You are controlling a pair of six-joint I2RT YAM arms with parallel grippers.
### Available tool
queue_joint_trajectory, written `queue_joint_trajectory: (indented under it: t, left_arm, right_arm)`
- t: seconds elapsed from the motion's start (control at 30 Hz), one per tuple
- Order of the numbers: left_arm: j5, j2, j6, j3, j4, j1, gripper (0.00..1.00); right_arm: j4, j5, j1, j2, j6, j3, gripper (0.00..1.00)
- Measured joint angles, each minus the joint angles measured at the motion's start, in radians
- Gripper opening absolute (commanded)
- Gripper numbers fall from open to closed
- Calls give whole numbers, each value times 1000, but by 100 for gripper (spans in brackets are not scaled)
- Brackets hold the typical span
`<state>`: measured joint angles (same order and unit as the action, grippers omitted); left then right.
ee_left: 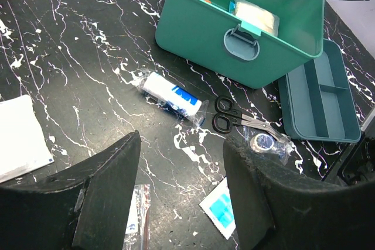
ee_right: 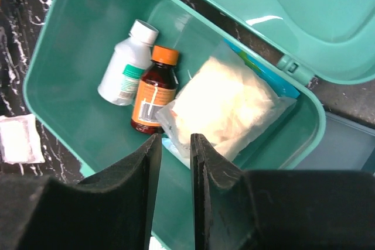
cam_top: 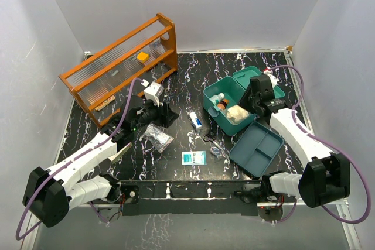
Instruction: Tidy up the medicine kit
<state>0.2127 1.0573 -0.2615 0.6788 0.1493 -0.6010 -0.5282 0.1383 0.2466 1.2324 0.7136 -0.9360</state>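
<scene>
The teal medicine kit point(cam_top: 218, 95) stands open at the right of the table, its lid point(cam_top: 256, 78) tipped back. Inside lie a white bottle point(ee_right: 125, 65), a brown bottle with an orange cap point(ee_right: 153, 92) and a bag of white cotton point(ee_right: 225, 106). My right gripper point(ee_right: 174, 141) hovers over the kit point(ee_right: 64, 80), its jaws a narrow gap apart with nothing between them. My left gripper point(ee_left: 183, 144) is open and empty above the table, left of the kit point(ee_left: 234, 27). Before it lie a wrapped bandage roll point(ee_left: 173, 99), scissors point(ee_left: 234, 120), a bagged tape roll point(ee_left: 263, 143) and a blue-white packet point(ee_left: 220, 209).
A blue-grey divided tray point(cam_top: 256, 149) lies in front of the kit. An orange wooden rack point(cam_top: 120, 68) stands at the back left. A clear plastic bag point(cam_top: 157, 137) lies near the left arm, and a white gauze packet point(ee_left: 17, 139) lies behind it.
</scene>
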Motion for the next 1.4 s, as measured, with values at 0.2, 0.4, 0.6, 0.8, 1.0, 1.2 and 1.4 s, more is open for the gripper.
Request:
queue_joint_trajectory:
  t: [0.2, 0.4, 0.6, 0.8, 1.0, 1.2, 1.4]
  left_arm:
    - [-2, 0, 0, 0, 0, 0, 57]
    - [-16, 0, -2, 0, 0, 0, 57]
    - [-106, 2, -47, 0, -11, 0, 62]
    - [-329, 3, -179, 0, -115, 0, 73]
    - [-519, 3, -413, -6, -286, 0, 80]
    - [-561, -24, -612, -87, -402, 3, 79]
    - [-554, -133, -746, -206, -423, 3, 69]
  right_arm:
    - [2, -34, 0, 42, -18, -43, 29]
    - [-34, -39, 10, 95, -50, -68, 35]
    - [-79, -5, 98, 80, -66, -188, 44]
    - [-32, -9, 206, 36, -98, -261, 51]
    - [69, -63, 355, 49, -114, -230, 54]
    - [148, -113, 518, 155, -122, -226, 53]
    - [184, -127, 602, 209, -120, -182, 47]
